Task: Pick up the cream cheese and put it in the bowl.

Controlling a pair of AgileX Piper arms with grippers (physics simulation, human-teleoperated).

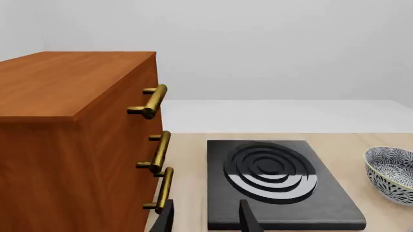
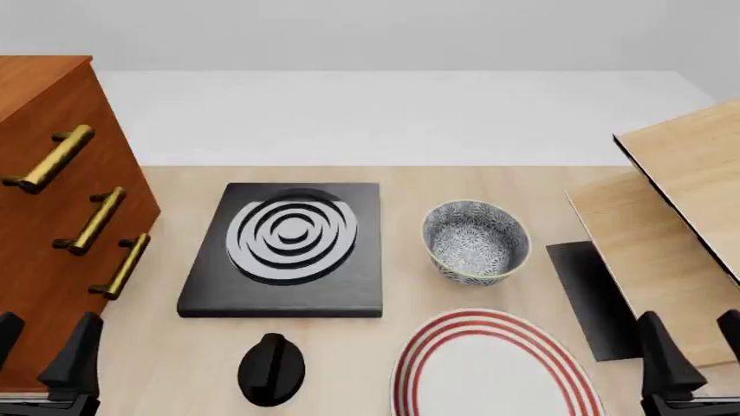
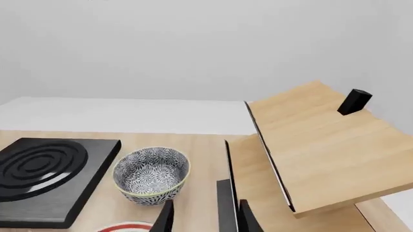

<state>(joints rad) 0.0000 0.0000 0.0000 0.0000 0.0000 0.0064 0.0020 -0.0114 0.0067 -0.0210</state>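
The speckled black-and-white bowl (image 2: 476, 241) stands upright on the table right of centre, empty. It also shows in the left wrist view (image 1: 390, 171) and the right wrist view (image 3: 152, 175). The cream cheese is not in view in any frame. My left gripper (image 2: 44, 334) is open and empty at the near left, beside the cabinet; its fingers show in the left wrist view (image 1: 206, 215). My right gripper (image 2: 691, 334) is open and empty at the near right; it shows in the right wrist view (image 3: 205, 215). Both are well short of the bowl.
A wooden cabinet (image 2: 47, 217) with brass handles stands at the left. A black stove plate (image 2: 289, 247) lies left of the bowl, with a black knob (image 2: 272, 368) in front. A red-striped white plate (image 2: 497, 325) lies near. A tilted wooden shelf (image 2: 682, 199) and a dark slab (image 2: 590, 295) stand at the right.
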